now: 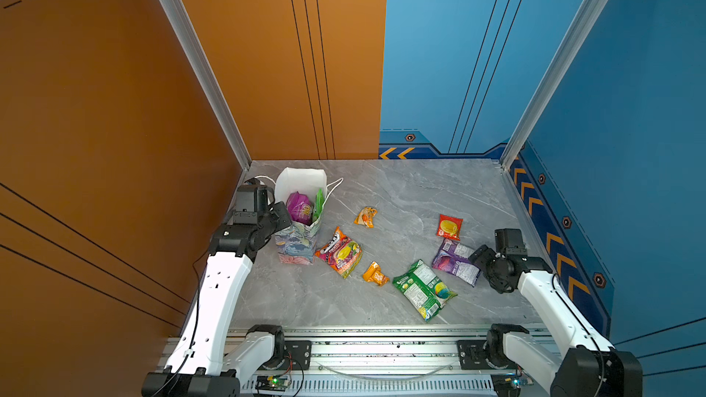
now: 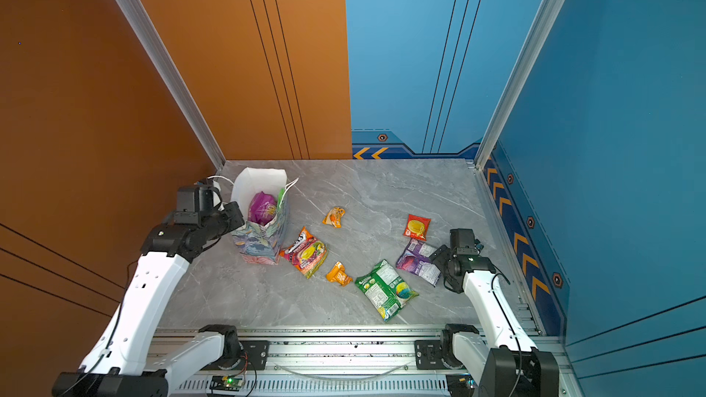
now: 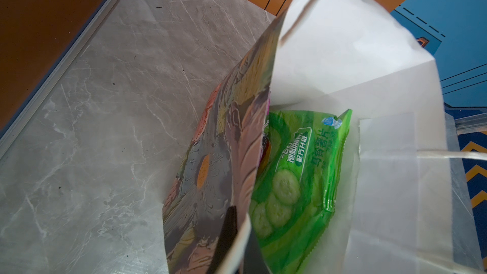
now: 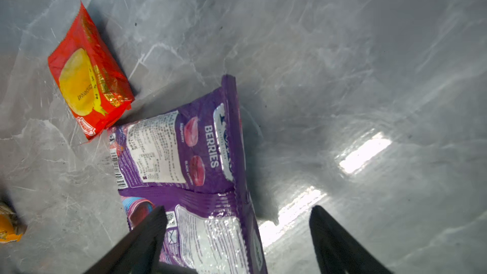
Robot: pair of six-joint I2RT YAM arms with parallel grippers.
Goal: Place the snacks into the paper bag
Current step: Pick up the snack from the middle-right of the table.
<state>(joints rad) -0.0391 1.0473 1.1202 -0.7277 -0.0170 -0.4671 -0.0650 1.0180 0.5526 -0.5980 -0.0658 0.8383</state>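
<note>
A grey marbled tabletop (image 1: 401, 192) sits between orange and blue walls, with two white robot arms reaching in from the near edge.

The paper bag (image 1: 298, 238) stands upright at the far left of the tabletop. It has a floral print outside, a white inside and an open mouth. A white cord handle (image 1: 334, 185) hangs off its right side. Inside it are a magenta pouch (image 1: 299, 208) and, on edge against the right wall, a green chips packet (image 3: 295, 180) printed with cucumber slices.

The left end effector (image 1: 282, 215) is pressed together on the bag's left wall at the rim, one finger outside and one inside, as the left wrist view shows.

Six snacks lie loose on the tabletop:
- A multicoloured packet (image 1: 341, 252) lies just right of the bag's base.
- A small orange packet (image 1: 366, 216) lies farther back, near the middle.
- A second small orange packet (image 1: 375, 273) lies nearer.
- A green packet (image 1: 424, 290) lies label side up, near and right of centre.
- A purple packet (image 1: 454, 261) lies on the right.
- A red packet (image 1: 450, 227) lies just beyond the purple one.

The right end effector (image 4: 238, 208) is low over the purple packet's near right end with its fingers spread. One finger is above the packet and the other is above bare tabletop beside it. Whether either finger touches the packet cannot be told.
</note>
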